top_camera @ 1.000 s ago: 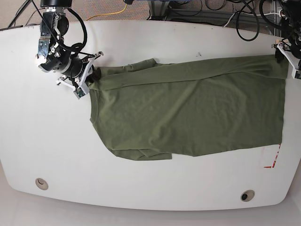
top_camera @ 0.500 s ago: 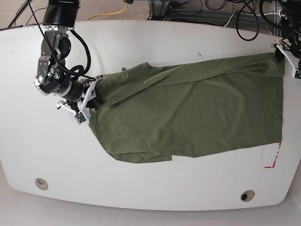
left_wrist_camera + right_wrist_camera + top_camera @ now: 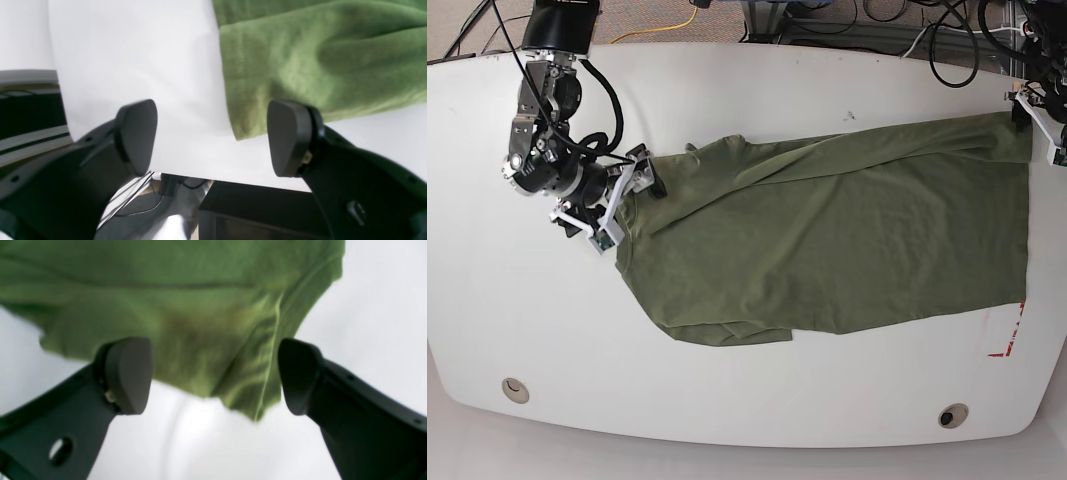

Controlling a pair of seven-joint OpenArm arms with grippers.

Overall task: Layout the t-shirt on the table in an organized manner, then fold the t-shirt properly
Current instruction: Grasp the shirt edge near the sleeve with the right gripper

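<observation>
- Olive-green t-shirt (image 3: pixel 827 240) lay across the white bench (image 3: pixel 727 400), nearer the robot side than the grommets; body spread broad, a long strip doubled over along the top edge in the base view.
- Folded strip ran slantwise, creased and rumpled toward the view's left; small peak of cloth stood on its upper edge.
- Right claw (image 3: pixel 215 376): wide, fingers well apart, at the shirt's upper left corner in the base view. Bunched cloth showed between the fingers in the wrist view, not pinched.
- Left claw (image 3: pixel 212 138): wide too, at the upper right corner in the base view. Squared cloth corner sat between the fingers, close by one of them.
- Red tape marks (image 3: pixel 1010 340) showed just beside the shirt's lower right corner.
- Two round grommets, left (image 3: pixel 515 390) and right (image 3: pixel 953 415), sat near the bench's lower edge.
</observation>
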